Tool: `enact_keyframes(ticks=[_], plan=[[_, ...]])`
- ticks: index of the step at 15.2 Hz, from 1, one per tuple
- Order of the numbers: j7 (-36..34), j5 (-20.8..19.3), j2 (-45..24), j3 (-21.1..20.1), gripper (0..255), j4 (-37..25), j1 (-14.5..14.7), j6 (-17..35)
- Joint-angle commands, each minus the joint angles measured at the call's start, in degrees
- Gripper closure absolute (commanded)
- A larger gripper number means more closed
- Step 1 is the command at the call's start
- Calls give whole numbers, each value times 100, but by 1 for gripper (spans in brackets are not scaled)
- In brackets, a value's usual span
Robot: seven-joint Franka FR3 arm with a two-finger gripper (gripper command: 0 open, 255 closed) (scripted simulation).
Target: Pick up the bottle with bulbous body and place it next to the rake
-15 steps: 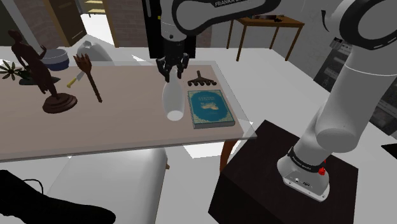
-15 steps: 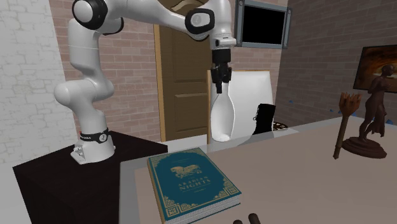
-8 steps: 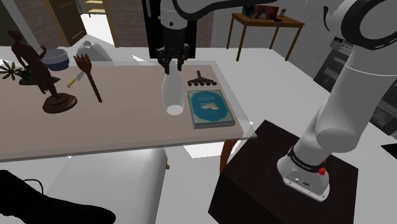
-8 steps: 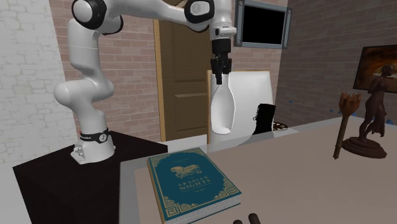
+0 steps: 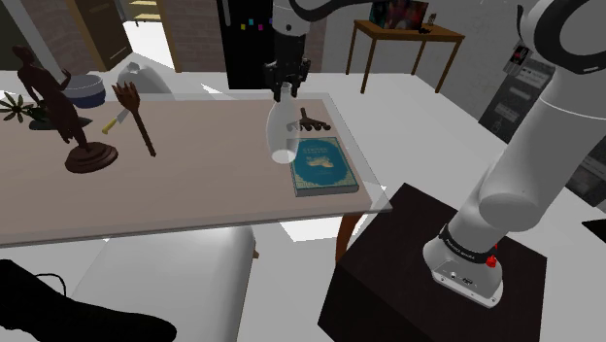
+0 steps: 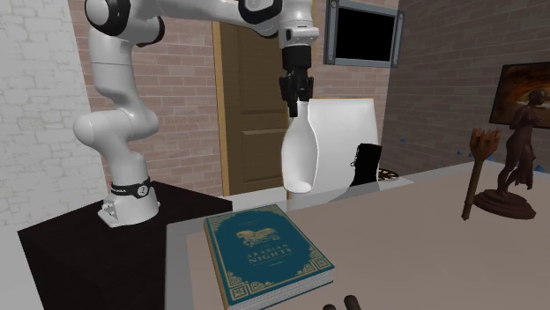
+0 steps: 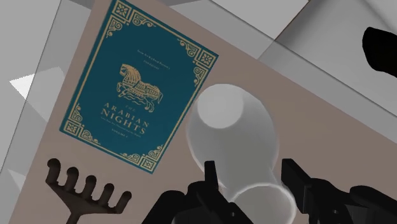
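Observation:
A white bottle with a bulbous body (image 5: 282, 137) hangs neck-up in the air above the table (image 5: 146, 194). My black gripper (image 5: 282, 90) is shut on its neck. In the second exterior view the gripper (image 6: 295, 99) holds the bottle (image 6: 300, 154) well above the tabletop, tilted a little. The dark brown rake (image 5: 311, 120) lies flat just behind the bottle, close to the table's far edge. In the wrist view the fingers (image 7: 210, 186) clasp the bottle (image 7: 234, 130), and the rake (image 7: 86, 194) lies on the table beside the gripper (image 7: 254, 191).
A teal book (image 5: 322, 165) lies flat between the rake and the table's near edge, also seen at close range, book (image 6: 264, 255). A dark statue (image 5: 73, 121), a brown brush (image 5: 133, 115) and a bowl (image 5: 85, 89) stand at the shoulder view's left. The dark stand (image 5: 418, 282) is at lower right.
The arm has carried the bottle toward the shoulder view's right and farther back, nearer the rake, above the book's corner. The grip has stayed shut.

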State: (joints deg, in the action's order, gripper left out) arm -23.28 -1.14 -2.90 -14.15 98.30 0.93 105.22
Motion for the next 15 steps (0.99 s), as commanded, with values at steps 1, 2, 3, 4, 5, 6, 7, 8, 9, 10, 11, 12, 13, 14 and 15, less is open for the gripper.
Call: enact_keyframes(ticks=[1, 2, 3, 4, 5, 6, 7, 8, 9, 10, 11, 12, 13, 14, 15], plan=[[272, 46, 94, 118, 255, 129, -136, 44], [412, 69, 141, 184, 255, 185, -206, 55], [553, 90, 183, 250, 255, 233, -277, 63], [692, 108, 218, 316, 255, 275, -346, 71], [831, 125, 248, 383, 255, 310, -415, 76], [970, 140, 271, 451, 255, 337, -482, 80], [1108, 153, 289, 518, 255, 358, -550, 82], [1246, 165, 301, 584, 255, 372, -618, 83], [1383, 176, 308, 652, 255, 379, -685, 82], [1519, 186, 309, 719, 255, 379, -752, 80], [1655, 195, 304, 786, 255, 373, -819, 77], [1791, 204, 294, 853, 255, 359, -886, 72], [1925, 212, 278, 920, 255, 339, -951, 65], [2060, 220, 256, 987, 255, 312, -1016, 57], [2193, 228, 229, 1054, 255, 278, -1081, 48]])
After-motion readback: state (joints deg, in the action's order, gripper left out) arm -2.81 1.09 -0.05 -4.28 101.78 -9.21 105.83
